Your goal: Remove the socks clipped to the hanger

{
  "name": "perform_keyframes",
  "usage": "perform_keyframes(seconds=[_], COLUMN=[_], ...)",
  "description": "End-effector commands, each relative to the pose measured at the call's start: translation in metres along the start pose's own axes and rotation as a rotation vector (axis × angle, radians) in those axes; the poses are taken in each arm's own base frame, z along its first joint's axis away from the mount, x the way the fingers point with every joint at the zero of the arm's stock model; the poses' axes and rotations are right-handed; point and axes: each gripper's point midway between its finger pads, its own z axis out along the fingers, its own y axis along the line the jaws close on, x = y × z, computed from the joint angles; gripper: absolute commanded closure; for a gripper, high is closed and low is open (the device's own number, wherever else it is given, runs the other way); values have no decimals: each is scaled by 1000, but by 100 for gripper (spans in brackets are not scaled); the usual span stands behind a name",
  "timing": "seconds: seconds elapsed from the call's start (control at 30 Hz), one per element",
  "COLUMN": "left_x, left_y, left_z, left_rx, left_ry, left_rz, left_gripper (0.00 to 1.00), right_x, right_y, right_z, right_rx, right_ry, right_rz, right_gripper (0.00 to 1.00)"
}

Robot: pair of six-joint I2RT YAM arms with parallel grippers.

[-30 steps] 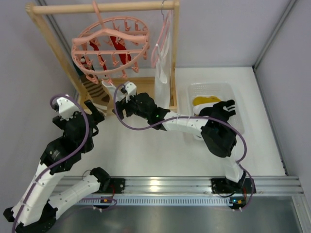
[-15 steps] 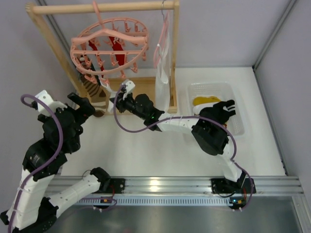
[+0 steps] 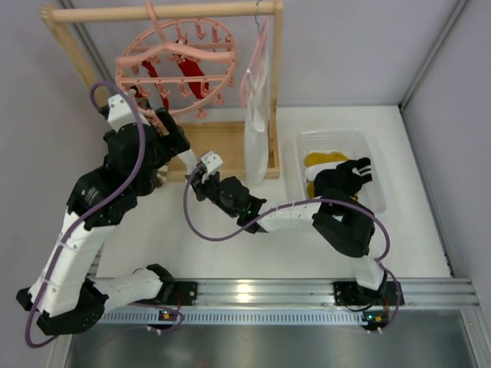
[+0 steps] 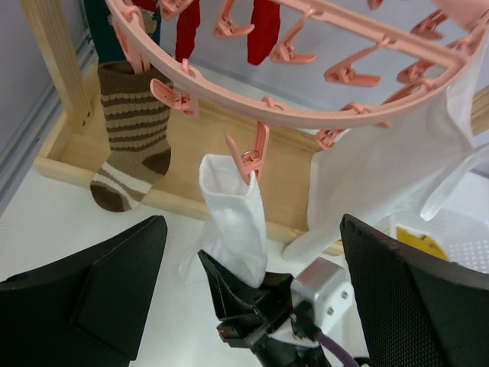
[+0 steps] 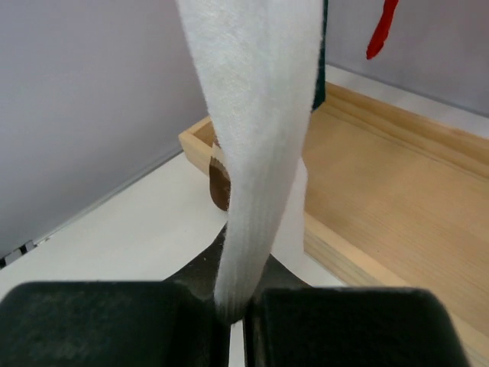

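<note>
Right fingers [image 5: 114, 321] were clamped together on lower end of white sock [image 4: 233, 206]. Its cuff was still in peg on hanger [image 4: 321, 116], which hung from wooden rail [image 3: 161, 11]. Left fingers [image 4: 114, 283] were wide apart, empty, just below ring. Still clipped: red socks [image 3: 188, 69], brown striped sock [image 4: 134, 130], teal sock [image 4: 95, 34]. Basket [image 3: 307, 142] on surface [image 3: 268, 261] held yellow and black items. I judged few socks done, most left.
</note>
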Motion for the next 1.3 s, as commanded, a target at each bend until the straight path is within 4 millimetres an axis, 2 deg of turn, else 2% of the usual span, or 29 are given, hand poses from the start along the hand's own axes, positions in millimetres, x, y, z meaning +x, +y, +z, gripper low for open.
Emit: perform_keyframes(seconds=[0.0, 0.13, 0.33, 0.53, 1.03, 1.27], left_x=[6, 10, 0, 13, 14, 15], left_y=[-8, -8, -8, -6, -5, 1], left_z=[11, 21, 36, 54, 72, 84], left_rx=[-4, -41, -121, -201, -305, -365], left_ry=[21, 24, -11, 1, -28, -35], left_rz=[51, 100, 180, 255, 308, 324], left_gripper=[1, 2, 5, 11, 27, 34], right_x=[-68, -67, -65, -65, -65, -71], right_y=[14, 18, 25, 33, 49, 53], right_z=[-13, -17, -19, -19, -21, -25], right_rx=[27, 33, 43, 30, -6, -22], right_ry=[-158, -139, -129, -128, -117, -127], right_rz=[26, 10, -14, -21, -36, -35], right_gripper=[100, 100, 100, 100, 100, 100])
